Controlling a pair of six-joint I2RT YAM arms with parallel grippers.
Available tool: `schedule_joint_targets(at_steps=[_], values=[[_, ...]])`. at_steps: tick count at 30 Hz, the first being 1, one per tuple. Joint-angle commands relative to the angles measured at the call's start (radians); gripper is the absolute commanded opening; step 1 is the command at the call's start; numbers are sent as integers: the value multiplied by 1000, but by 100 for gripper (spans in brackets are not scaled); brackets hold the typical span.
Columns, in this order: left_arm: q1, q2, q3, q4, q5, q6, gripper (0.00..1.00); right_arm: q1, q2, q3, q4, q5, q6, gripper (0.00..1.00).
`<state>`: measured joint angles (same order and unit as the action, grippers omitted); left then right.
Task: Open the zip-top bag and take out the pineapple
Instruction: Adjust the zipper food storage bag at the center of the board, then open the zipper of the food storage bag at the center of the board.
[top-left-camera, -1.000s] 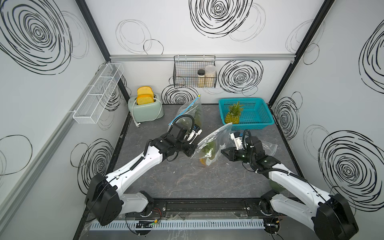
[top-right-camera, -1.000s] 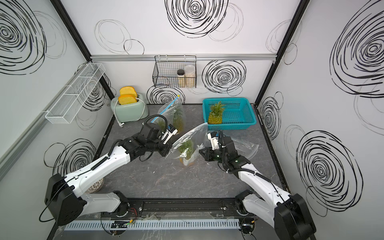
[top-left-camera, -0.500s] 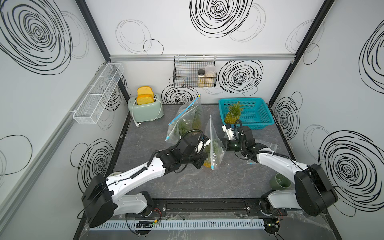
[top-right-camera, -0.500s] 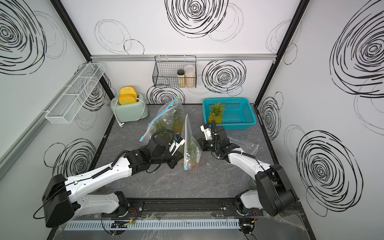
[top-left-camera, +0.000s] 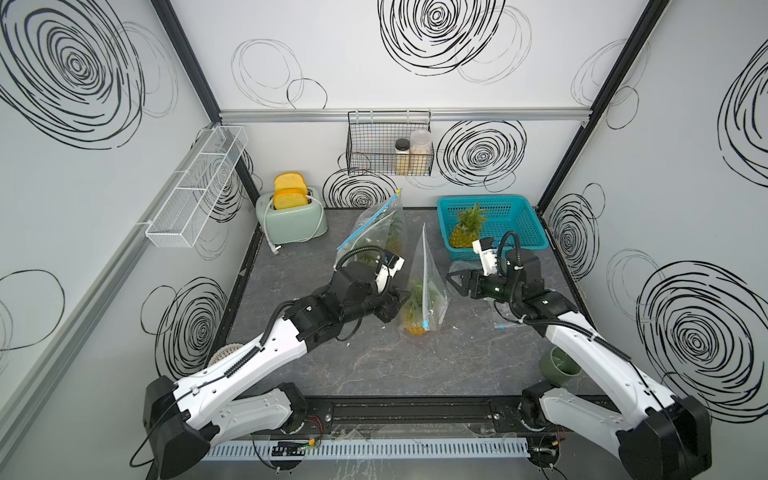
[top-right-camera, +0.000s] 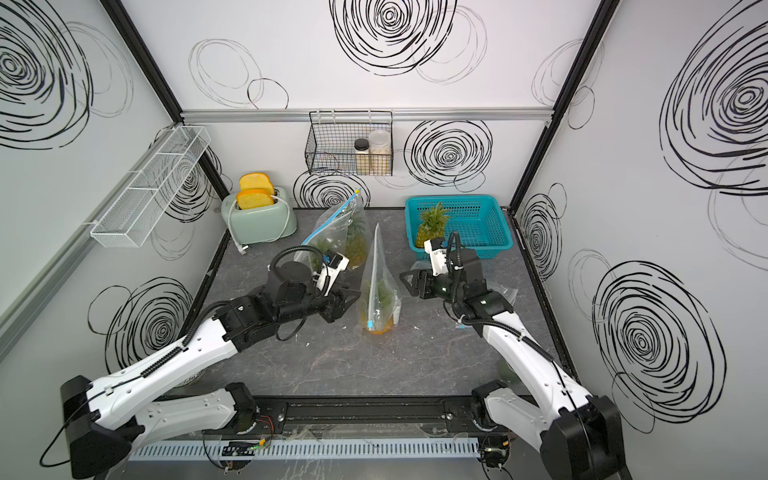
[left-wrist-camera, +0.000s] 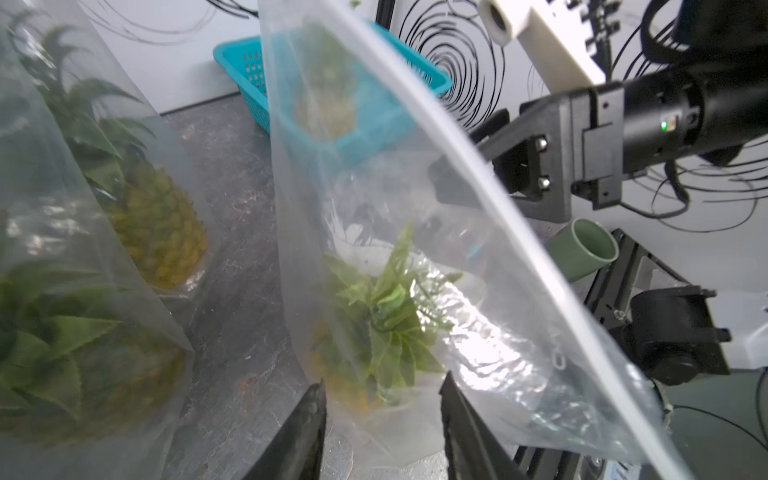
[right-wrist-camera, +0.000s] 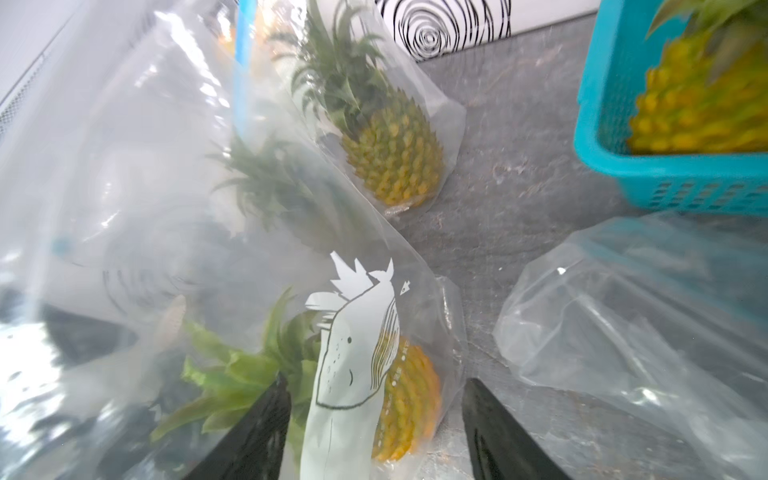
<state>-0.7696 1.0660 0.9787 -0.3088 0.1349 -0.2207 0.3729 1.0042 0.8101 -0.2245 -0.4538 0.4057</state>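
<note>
The clear zip-top bag (top-left-camera: 424, 286) (top-right-camera: 377, 282) stands upright on the table, and both top views show it. A pineapple (top-left-camera: 415, 318) (top-right-camera: 380, 311) lies low inside it, leaves up. My left gripper (top-left-camera: 400, 300) (top-right-camera: 349, 305) is open just left of the bag. My right gripper (top-left-camera: 454, 284) (top-right-camera: 406, 284) is open just to the bag's right. In the left wrist view the bag (left-wrist-camera: 415, 232) and its pineapple (left-wrist-camera: 374, 320) sit just ahead of my open left gripper (left-wrist-camera: 382, 390). The right wrist view shows the printed bag (right-wrist-camera: 353, 332) and pineapple (right-wrist-camera: 411, 390) ahead of my open right gripper (right-wrist-camera: 376, 386).
A second bag (top-left-camera: 374, 232) holding pineapples leans behind my left arm. At the back right stands a teal basket (top-left-camera: 515, 216) with a loose pineapple (top-left-camera: 467, 230) in it. An empty clear bag (right-wrist-camera: 623, 316) lies by my right gripper. Toaster (top-left-camera: 291, 218) back left, green cup (top-left-camera: 559, 365) front right.
Both grippers went from shut on the bag to open. The bag, held up and tilted a second ago, now stands on the table. My right arm has drawn back slightly.
</note>
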Motion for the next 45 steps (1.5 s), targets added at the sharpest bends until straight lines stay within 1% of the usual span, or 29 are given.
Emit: schedule_joint_targets(at_steps=[1, 4, 7, 10, 16, 24, 25, 26, 27, 29, 30, 32, 36, 40, 45], values=[[40, -3, 13, 38, 158, 45, 55, -14, -26, 77, -150, -50, -79, 71], [75, 21, -6, 87, 256, 30, 58, -12, -20, 110, -180, -127, -84, 75], [90, 56, -17, 140, 297, 13, 59, -1, -14, 119, -185, -135, -85, 76], [103, 101, -13, 175, 310, 3, 62, 0, -9, 123, -186, -132, -90, 76], [123, 191, 25, 163, 284, 0, 65, 2, 19, 142, -199, -134, -106, 76], [133, 244, 4, 219, 331, -39, 63, 4, 60, 149, -183, -132, -110, 76], [133, 247, -5, 232, 335, -45, 62, 6, 63, 147, -179, -134, -110, 76], [133, 250, -12, 244, 339, -51, 58, 7, 67, 145, -177, -139, -112, 76], [133, 250, -19, 256, 342, -58, 52, 10, 70, 147, -178, -141, -112, 76], [132, 255, -30, 273, 344, -69, 31, 22, 77, 157, -189, -144, -119, 76], [132, 255, -33, 276, 345, -71, 25, 28, 79, 165, -200, -146, -123, 76], [130, 258, -35, 278, 348, -71, 16, 45, 76, 187, -216, -143, -128, 76], [128, 260, -40, 283, 350, -69, 10, 76, 73, 209, -231, -131, -117, 77], [127, 258, -48, 287, 350, -73, 8, 113, 90, 196, -201, -119, -97, 77], [119, 252, -59, 295, 346, -79, 8, 141, 146, 151, -118, -120, -66, 76]])
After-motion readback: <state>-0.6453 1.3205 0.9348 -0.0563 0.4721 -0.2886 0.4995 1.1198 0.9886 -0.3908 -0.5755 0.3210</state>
